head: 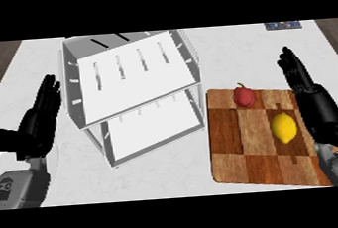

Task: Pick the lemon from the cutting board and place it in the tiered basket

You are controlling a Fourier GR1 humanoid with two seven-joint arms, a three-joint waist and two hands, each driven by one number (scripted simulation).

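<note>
Lemon (283,127) on cutting board (237,156), R of tiered basket (133,88); both hands open.

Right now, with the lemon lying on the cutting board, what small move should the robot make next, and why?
Probably lower the right hand over the lemon: that hand is open, holds nothing and stands just beside it at the edge of the cutting board, while the left hand is left of the tiered basket.

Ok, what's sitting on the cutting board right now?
The lemon and a red fruit lie on the cutting board, apart. The right robot hand covers the board's right edge, so that strip is hidden.
</note>
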